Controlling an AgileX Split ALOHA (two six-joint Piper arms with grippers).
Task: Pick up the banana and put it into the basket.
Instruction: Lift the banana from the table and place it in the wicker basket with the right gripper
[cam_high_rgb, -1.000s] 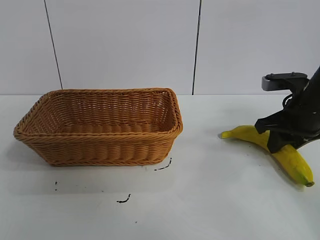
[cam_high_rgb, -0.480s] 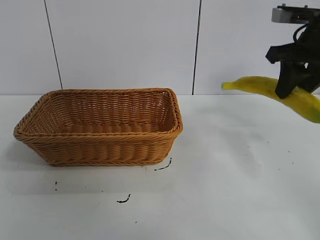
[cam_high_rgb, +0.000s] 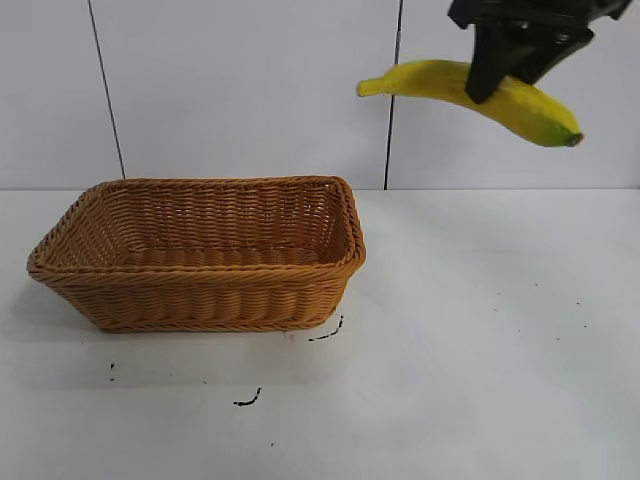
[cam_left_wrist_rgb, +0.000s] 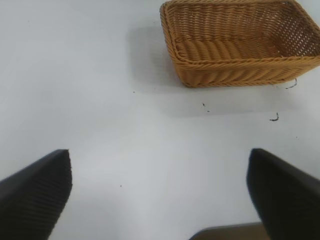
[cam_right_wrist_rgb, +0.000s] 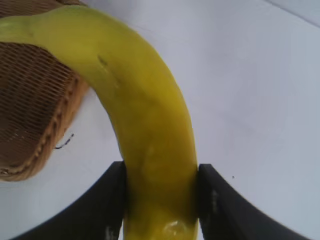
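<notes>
My right gripper (cam_high_rgb: 497, 78) is shut on the yellow banana (cam_high_rgb: 440, 80) and holds it high in the air, up and to the right of the basket (cam_high_rgb: 200, 250). The banana lies roughly level, its stem end pointing towards the basket side. In the right wrist view the banana (cam_right_wrist_rgb: 145, 115) sits clamped between the two black fingers (cam_right_wrist_rgb: 102, 205), with the basket's corner (cam_right_wrist_rgb: 35, 115) to its left. The wicker basket stands empty on the white table. My left gripper (cam_left_wrist_rgb: 160, 195) is open and empty, off to the side; the basket (cam_left_wrist_rgb: 240, 40) shows far off in its view.
The white table (cam_high_rgb: 480, 330) carries a few small black marks (cam_high_rgb: 325, 332) near the basket's front right corner. A white panelled wall (cam_high_rgb: 250, 90) stands behind the table.
My right gripper has lifted the banana off the table at the right and carried it up and leftwards, towards the basket. The basket has not moved.
</notes>
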